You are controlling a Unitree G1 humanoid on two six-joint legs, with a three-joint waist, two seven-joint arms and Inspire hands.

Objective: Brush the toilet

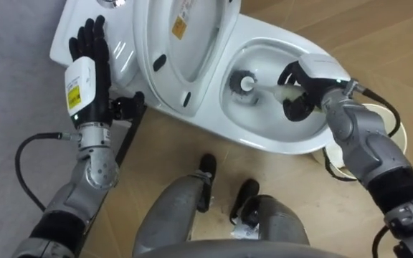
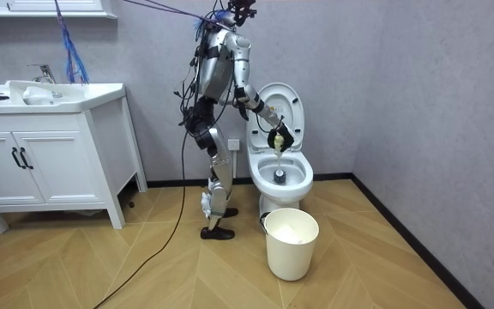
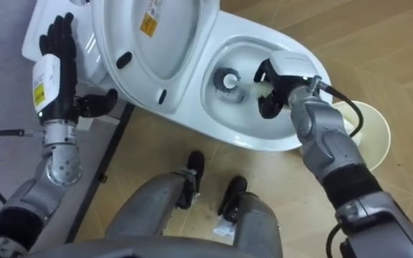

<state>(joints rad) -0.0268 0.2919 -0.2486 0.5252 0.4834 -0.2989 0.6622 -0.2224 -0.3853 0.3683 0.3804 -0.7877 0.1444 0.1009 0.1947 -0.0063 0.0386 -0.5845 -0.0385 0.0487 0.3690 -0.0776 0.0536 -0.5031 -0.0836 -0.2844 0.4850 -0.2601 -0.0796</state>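
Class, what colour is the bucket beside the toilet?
The bucket is off-white, clearest in the room view.

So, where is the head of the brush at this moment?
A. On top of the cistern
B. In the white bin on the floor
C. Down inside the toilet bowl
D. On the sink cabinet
C: the brush head sits low inside the toilet bowl, with the handle gripped in the right hand. The left hand is open over the cistern and holds nothing.
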